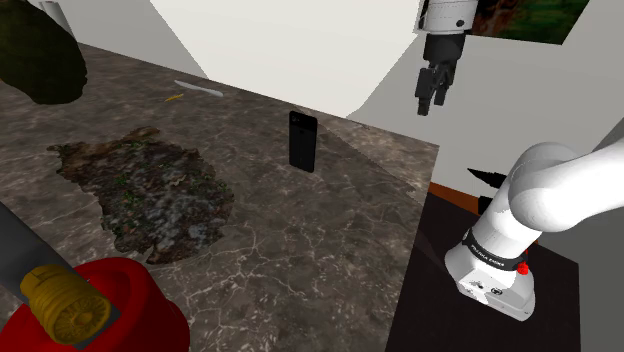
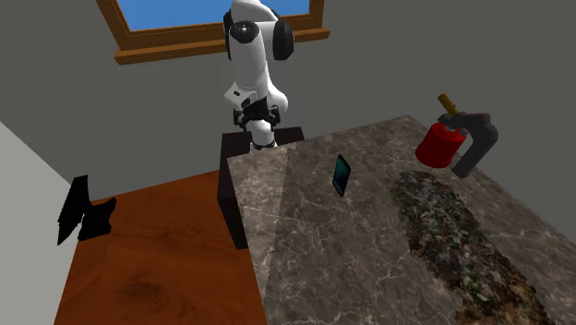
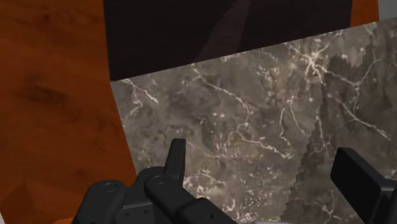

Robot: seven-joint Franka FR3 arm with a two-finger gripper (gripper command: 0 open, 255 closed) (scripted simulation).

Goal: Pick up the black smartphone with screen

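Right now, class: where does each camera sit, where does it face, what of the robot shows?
Shoulder view: beside the stand, looking over the dark marble table; white arm, black gripper.
Second exterior view: across the table, facing the arm.
Wrist view: on the hand, facing the table's edge; open fingers.
Both exterior views share the black slab smartphone.

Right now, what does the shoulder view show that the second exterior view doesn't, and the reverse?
Shoulder view adds a thin white utensil at the marble table's far edge. Second exterior view adds a wood-framed window behind the arm. Both: the black smartphone, the open claw apart from it, the red canister, the mottled patch.
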